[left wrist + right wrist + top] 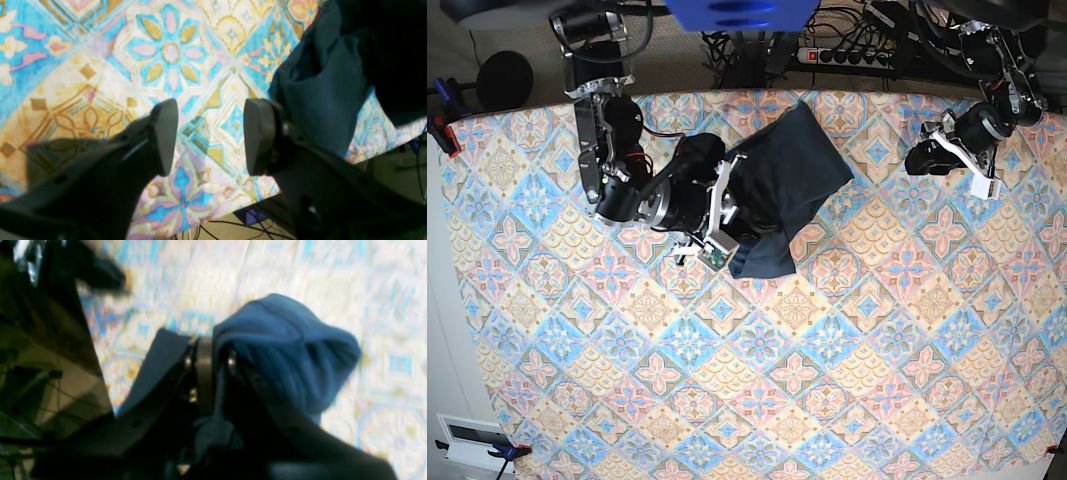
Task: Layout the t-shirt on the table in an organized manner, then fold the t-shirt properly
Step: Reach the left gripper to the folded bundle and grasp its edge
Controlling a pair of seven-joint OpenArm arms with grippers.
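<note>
The dark navy t-shirt (784,180) lies bunched on the patterned table (757,380), near its far edge and left of the middle. My right gripper (730,215) is over the front middle of the shirt. In the blurred right wrist view the gripper (213,356) is shut on a fold of the t-shirt (287,350), which bulges over one finger. My left gripper (924,158) hovers over the far right of the table, well apart from the shirt. Its fingers (165,136) stand open with nothing between them, the gripper (210,136) above bare cloth, and the t-shirt (320,90) lies off to the right.
The table's far edge (757,95) runs close behind the shirt and both arms. Cables lie on the floor beyond it. In the left wrist view the table edge (267,196) and floor cables show just below the fingers.
</note>
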